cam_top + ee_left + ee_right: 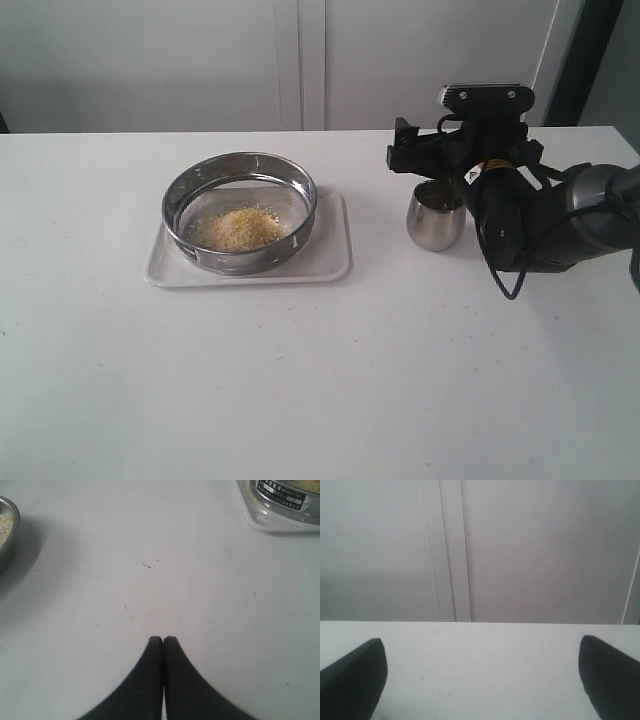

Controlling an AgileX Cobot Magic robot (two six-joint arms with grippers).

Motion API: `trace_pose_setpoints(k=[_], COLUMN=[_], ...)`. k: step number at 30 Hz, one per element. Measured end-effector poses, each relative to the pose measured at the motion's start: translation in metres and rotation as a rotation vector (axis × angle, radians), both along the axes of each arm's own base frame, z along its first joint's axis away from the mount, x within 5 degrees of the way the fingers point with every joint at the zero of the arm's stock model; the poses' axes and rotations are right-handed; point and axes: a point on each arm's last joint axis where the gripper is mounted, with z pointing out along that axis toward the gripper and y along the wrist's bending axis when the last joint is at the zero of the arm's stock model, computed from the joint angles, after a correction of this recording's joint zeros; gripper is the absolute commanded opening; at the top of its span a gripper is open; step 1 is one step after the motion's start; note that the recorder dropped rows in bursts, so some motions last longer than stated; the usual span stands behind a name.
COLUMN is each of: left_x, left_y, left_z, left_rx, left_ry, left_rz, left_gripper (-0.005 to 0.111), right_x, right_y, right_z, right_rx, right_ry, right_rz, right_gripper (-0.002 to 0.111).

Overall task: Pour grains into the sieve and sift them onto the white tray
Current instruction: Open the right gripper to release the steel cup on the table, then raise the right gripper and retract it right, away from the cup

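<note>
The round steel sieve [240,210] rests on the white tray [330,268], holding a yellow heap of grains [238,228] on its mesh. The left wrist view shows one tray corner [257,522] and the labelled sieve wall [282,492]. My left gripper [163,640] is shut with nothing in it, above bare table; it is outside the exterior view. My right gripper [462,152] hovers just above and behind a small steel cup [435,218], to the right of the tray. In its wrist view the right gripper [480,652] is wide open and empty, facing the back wall.
A steel bowl [6,530] with pale grains sits at the edge of the left wrist view. The right arm [560,225] reaches in from the right. White cabinet doors [300,60] stand behind the table. Loose specks dot the table top [445,665].
</note>
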Motion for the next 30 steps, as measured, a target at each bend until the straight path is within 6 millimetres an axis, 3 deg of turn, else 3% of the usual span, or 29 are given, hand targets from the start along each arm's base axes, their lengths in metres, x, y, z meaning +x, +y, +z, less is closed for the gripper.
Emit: trace_pose_setpoints(k=[5,8,18,22,30], left_x=[0.000,0.000,0.000,0.000,0.000], left_y=[0.000,0.000,0.000,0.000,0.000], left_z=[0.000,0.000,0.000,0.000,0.000], left_rx=[0.000,0.000,0.000,0.000,0.000], left_ry=[0.000,0.000,0.000,0.000,0.000], left_rz=[0.000,0.000,0.000,0.000,0.000], left_gripper=[0.000,0.000,0.000,0.000,0.000], right_x=[0.000,0.000,-0.004,-0.010,-0.018], right_y=[0.000,0.000,0.001,0.002,0.001], right_z=[0.000,-0.001,-0.001,0.006,0.034], right_rx=[0.000,-0.001,-0.012,-0.015,0.001], right_ry=[0.002,0.008,0.132,0.221,0.213], right_rz=[0.000,0.001,0.026,0.049,0.064], right_gripper=[0.093,0.079,0.003,0.000,0.000])
